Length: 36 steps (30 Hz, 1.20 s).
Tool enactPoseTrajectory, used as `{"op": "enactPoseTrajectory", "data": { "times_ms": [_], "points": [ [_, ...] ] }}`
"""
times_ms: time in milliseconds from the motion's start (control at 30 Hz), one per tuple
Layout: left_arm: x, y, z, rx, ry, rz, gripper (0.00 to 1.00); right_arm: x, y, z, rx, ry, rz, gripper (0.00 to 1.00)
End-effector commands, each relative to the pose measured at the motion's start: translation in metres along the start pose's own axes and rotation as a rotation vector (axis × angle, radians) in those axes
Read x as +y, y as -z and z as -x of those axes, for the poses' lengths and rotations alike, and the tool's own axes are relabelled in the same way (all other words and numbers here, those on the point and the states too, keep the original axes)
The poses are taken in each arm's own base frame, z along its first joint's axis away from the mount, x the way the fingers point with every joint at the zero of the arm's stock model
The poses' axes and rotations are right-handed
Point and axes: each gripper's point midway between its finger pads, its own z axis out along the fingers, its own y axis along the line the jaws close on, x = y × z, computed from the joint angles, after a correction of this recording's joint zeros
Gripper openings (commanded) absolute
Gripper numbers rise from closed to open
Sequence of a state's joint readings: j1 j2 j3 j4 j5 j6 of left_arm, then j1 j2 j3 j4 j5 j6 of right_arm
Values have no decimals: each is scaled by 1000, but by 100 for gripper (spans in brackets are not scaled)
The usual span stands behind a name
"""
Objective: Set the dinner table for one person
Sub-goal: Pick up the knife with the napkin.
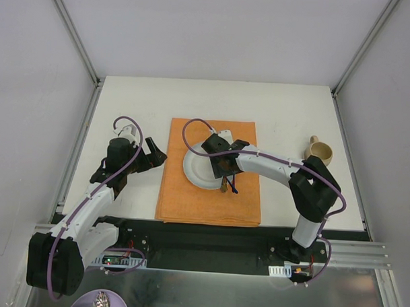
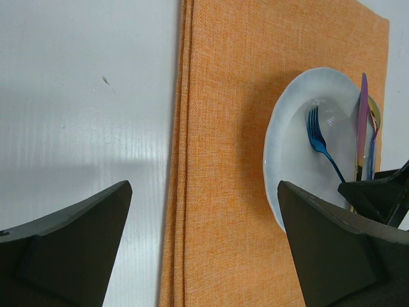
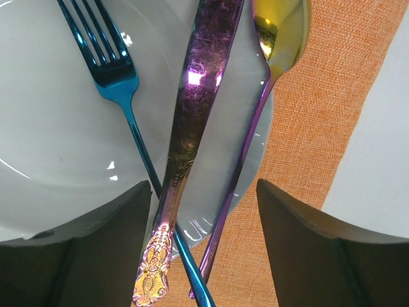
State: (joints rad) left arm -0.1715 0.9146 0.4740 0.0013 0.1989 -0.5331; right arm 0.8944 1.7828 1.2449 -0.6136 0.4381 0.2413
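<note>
White panel walls close off three sides of the dinner table, a flat white top with metal rails along its edges. At its middle lies an orange cloth placemat, and a tan mug stands on the bare top well to the right of it.

A white plate sits on the placemat. On the plate rest a blue fork, a purple knife and a gold-bowled spoon with a purple stem. Their handles run off the near rim and bunch together, the fork's crossing under the knife's. The knife's handle end carries raised gold scrollwork.

The right arm rises from its base at the near right, bends at the elbow and reaches left across the placemat, its wrist tipped down over the right side of the plate. The right gripper hangs over the handles with its jaws apart, one finger on each side of the bunch; the fork's handle passes just beside one finger, and no grip shows.

The left arm leans forward from the near-left corner with its elbow low. The left gripper is held wide apart over the bare table, just beside the placemat's left edge, with nothing between its fingers. A purple cable loops along each arm.
</note>
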Motion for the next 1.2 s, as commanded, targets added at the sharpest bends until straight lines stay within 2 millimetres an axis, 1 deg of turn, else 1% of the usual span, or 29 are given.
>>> {"op": "enactPoseTrajectory", "data": {
  "times_ms": [0,33,133,467,533,600,700,933,1000,1133,1167],
  "points": [
    [2,-1,-3,-3,-22,6,99,-3,-2,1,-15,-18,-27,66],
    [2,0,-3,-3,-22,6,99,-4,-2,0,-11,-17,-29,63],
    [3,0,-3,-6,-21,10,99,-2,-4,-2,-4,-14,-26,57],
    [3,-1,-4,0,-20,10,99,-1,-8,-5,4,-13,-27,45],
    [3,-1,-4,1,-20,9,99,0,-8,-6,6,-16,-24,45],
    [3,-1,-5,1,-20,9,99,0,-8,-5,5,-16,-22,50],
    [3,-1,-5,1,-20,8,99,1,-6,-3,-4,-25,-13,53],
    [3,-1,-5,2,-20,6,99,0,0,4,-28,-33,-6,55],
    [3,-1,-5,2,-20,6,99,0,-1,5,-28,-29,-9,51],
    [3,0,-6,2,-20,6,99,2,-5,1,-8,-20,-17,42],
    [3,0,-5,1,-20,5,99,2,-6,1,-7,-21,-15,42]
  ]
}}
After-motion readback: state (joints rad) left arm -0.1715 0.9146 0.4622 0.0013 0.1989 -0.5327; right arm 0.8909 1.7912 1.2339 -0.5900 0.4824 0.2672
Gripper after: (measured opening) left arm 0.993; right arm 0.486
